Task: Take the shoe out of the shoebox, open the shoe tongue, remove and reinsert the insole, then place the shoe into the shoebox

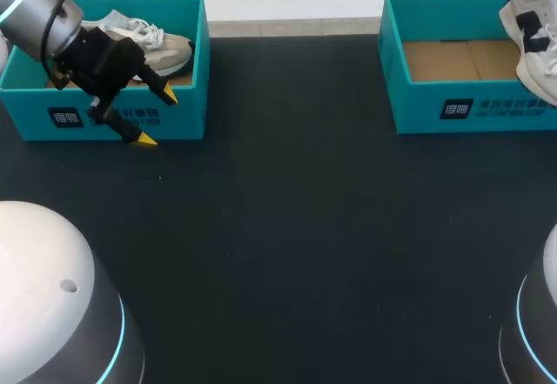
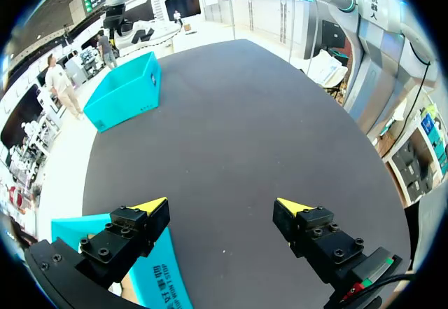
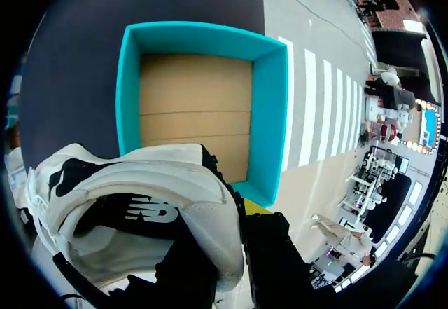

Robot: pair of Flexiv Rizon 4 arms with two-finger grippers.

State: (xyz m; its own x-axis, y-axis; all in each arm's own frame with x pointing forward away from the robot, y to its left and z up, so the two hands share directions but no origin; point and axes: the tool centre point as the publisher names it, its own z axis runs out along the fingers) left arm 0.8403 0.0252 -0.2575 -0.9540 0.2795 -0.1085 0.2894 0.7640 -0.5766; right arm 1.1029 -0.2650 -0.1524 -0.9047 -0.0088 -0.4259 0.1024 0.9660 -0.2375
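One broad stretch of dark table lay nearest me. Beyond it, my left pincer hung spread wide and held nothing, just in front of the front wall of the left shoebox. A beige shoe lay inside that box.

Farther off to the right stood the right shoebox, its cardboard floor bare. Over its far right side my right pincer was pinching a white shoe with black patches, held clear of the box. The fingers were mostly hidden behind the shoe, so I judged the grip from the shoe hanging aloft.

I took this for the first step, the shoe lifted out, though it could as well have been the return; I could not see the insole. If it was the first step, the next move called for bringing the shoe to the middle of the table. There the left pincer could steady it while the tongue was pulled open.
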